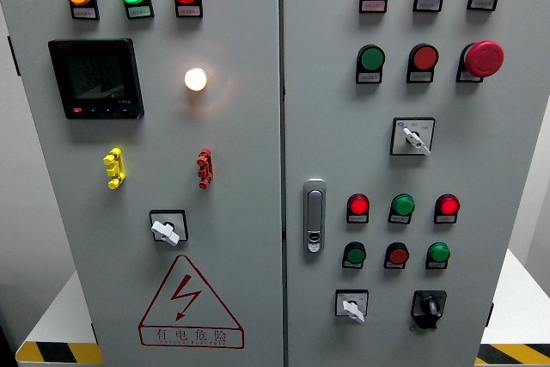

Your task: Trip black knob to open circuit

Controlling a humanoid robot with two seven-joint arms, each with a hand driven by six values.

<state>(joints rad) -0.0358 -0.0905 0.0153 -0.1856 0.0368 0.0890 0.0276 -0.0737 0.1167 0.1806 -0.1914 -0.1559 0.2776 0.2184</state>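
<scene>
Black knob (pixel 428 307) low right on panel, near bottom edge; fingers unseen.

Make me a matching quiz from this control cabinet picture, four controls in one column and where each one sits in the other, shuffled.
Column one:
1. black rotary knob
2. red mushroom emergency button
3. yellow toggle lever
4. chrome door handle

Column two:
A. left door, below the dark digital meter
B. bottom right of the right door
C. left edge of the right door, mid height
D. right door, second row, far right

Pairs: 1-B, 2-D, 3-A, 4-C
</scene>
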